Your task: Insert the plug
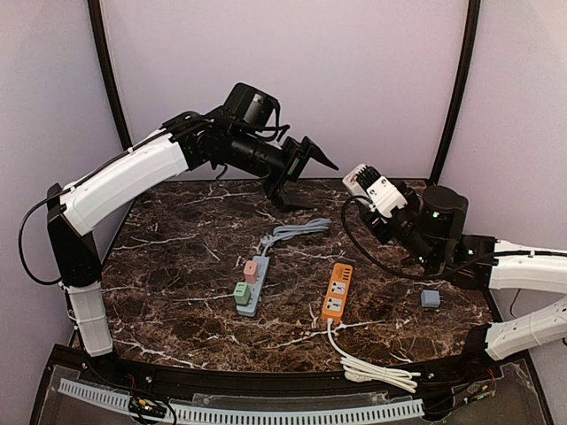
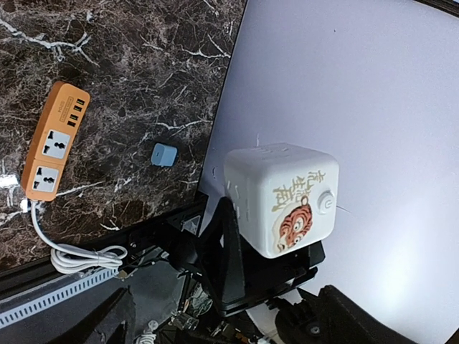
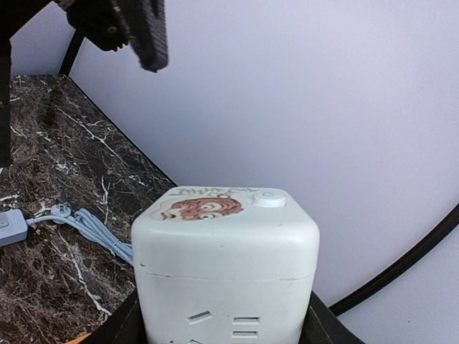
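I'm holding the white cube plug (image 1: pixel 372 188) in the air above the right rear of the table (image 1: pixel 177 266), with the right gripper (image 1: pixel 379 202) clamping it by its sides. The left gripper (image 1: pixel 306 179) is hanging high at the back, jaws apart, carrying nothing. Below, the orange power strip (image 1: pixel 337 290) is lying with both sockets free. I can't see the prongs, and I'm planning on passing the plug to the left gripper in mid-air, closing that one on it before the right gripper opens.
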Action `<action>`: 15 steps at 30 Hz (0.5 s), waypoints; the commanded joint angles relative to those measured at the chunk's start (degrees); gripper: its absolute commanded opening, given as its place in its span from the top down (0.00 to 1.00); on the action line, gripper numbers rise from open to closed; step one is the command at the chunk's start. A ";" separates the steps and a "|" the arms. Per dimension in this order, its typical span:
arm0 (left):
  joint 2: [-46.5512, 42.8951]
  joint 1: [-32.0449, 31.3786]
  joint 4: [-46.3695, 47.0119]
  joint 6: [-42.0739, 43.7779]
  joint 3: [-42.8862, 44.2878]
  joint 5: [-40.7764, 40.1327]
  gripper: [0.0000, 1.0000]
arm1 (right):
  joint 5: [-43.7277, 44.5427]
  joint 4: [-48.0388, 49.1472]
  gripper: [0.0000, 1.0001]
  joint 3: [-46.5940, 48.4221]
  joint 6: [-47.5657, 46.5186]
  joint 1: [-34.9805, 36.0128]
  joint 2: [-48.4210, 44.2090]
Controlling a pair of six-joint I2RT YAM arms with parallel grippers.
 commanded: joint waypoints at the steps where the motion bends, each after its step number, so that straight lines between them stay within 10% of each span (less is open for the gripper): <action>1: -2.32 0.55 3.97 -2.81 -0.76 2.18 0.13 | -1.52 8.52 1.00 -0.09 -11.13 1.42 1.89; 15: 0.74 1.43 7.79 -4.25 -0.57 4.95 0.16 | -0.91 16.75 1.00 0.70 -23.14 3.93 6.97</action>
